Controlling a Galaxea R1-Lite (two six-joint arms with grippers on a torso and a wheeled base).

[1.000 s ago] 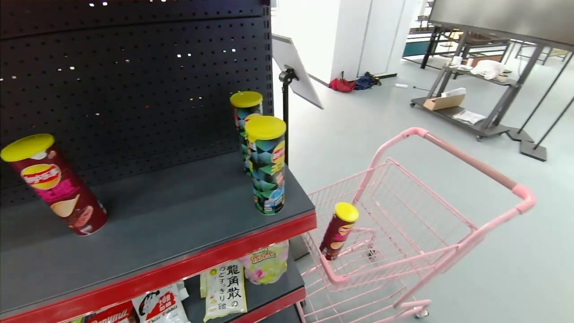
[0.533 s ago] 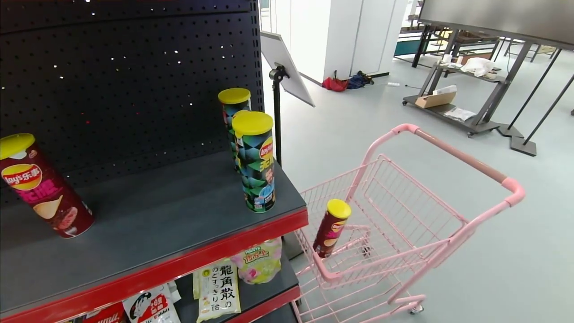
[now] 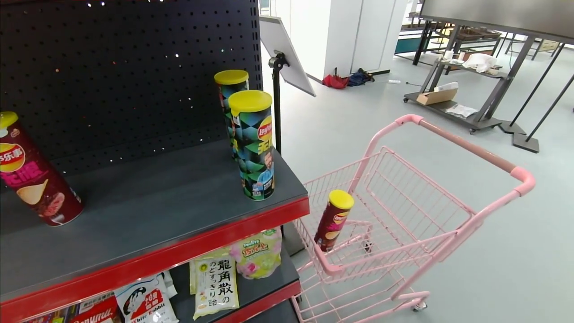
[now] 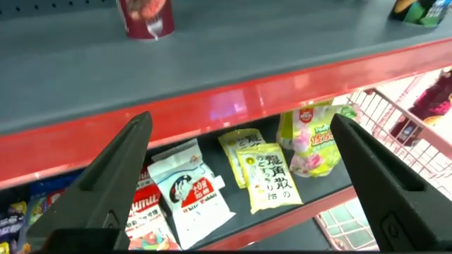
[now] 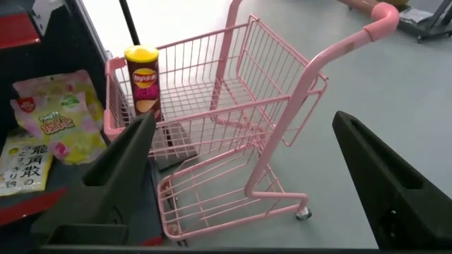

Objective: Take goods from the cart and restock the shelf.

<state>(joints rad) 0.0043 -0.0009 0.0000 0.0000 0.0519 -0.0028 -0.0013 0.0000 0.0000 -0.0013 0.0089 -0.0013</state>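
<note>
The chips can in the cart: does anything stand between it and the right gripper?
The wire wall of the cart surrounds the chips can at its sides. The cart is open on top; from above, nothing visible stands between the can and the open right gripper.

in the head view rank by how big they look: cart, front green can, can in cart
1. cart
2. front green can
3. can in cart, farther off, so true size unsure

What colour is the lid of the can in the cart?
Yellow lid; right wrist view shows it best.
</note>
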